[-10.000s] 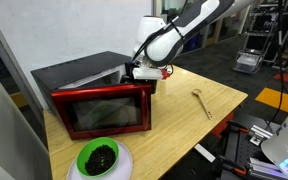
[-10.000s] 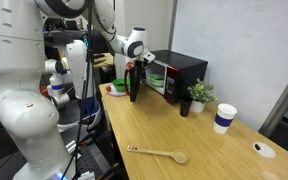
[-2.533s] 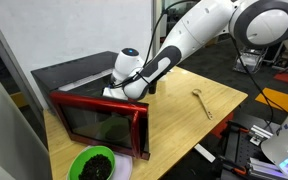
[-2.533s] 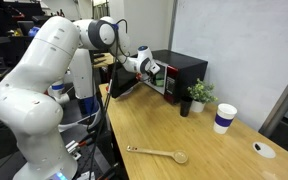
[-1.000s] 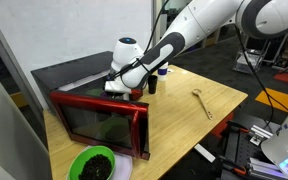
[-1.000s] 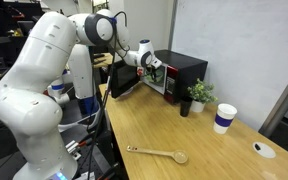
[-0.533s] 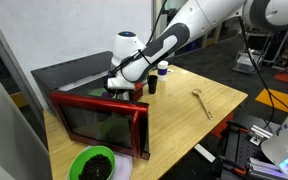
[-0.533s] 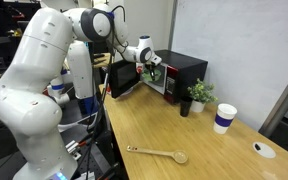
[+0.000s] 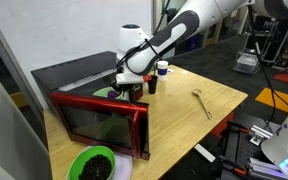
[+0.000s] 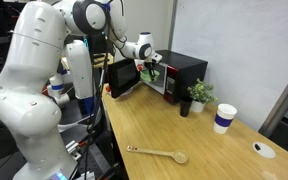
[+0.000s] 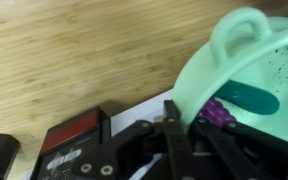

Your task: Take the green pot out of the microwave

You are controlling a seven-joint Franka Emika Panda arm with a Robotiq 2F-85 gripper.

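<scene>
The green pot (image 11: 246,72) fills the right of the wrist view: pale green, with a loop handle and purple pieces inside. My gripper (image 11: 187,120) is shut on its rim, one finger (image 11: 172,130) outside the wall. In both exterior views the gripper (image 9: 130,88) (image 10: 147,68) hangs just in front of the microwave (image 9: 76,76) (image 10: 184,70), beside its open red-framed door (image 9: 102,120). The pot (image 10: 151,73) shows as a small green patch at the gripper. The microwave's inside is partly visible.
A bright green bowl of dark contents (image 9: 96,162) sits on a white plate near the table's front edge. A wooden spoon (image 9: 202,103) (image 10: 157,153), a small dark cup (image 9: 152,86), a potted plant (image 10: 197,94) and a paper cup (image 10: 224,118) stand on the table.
Over the last second the gripper has risen and drawn back from the microwave opening, carrying the green pot. Ten seconds ago the microwave door already stood open; now it hangs open wider.
</scene>
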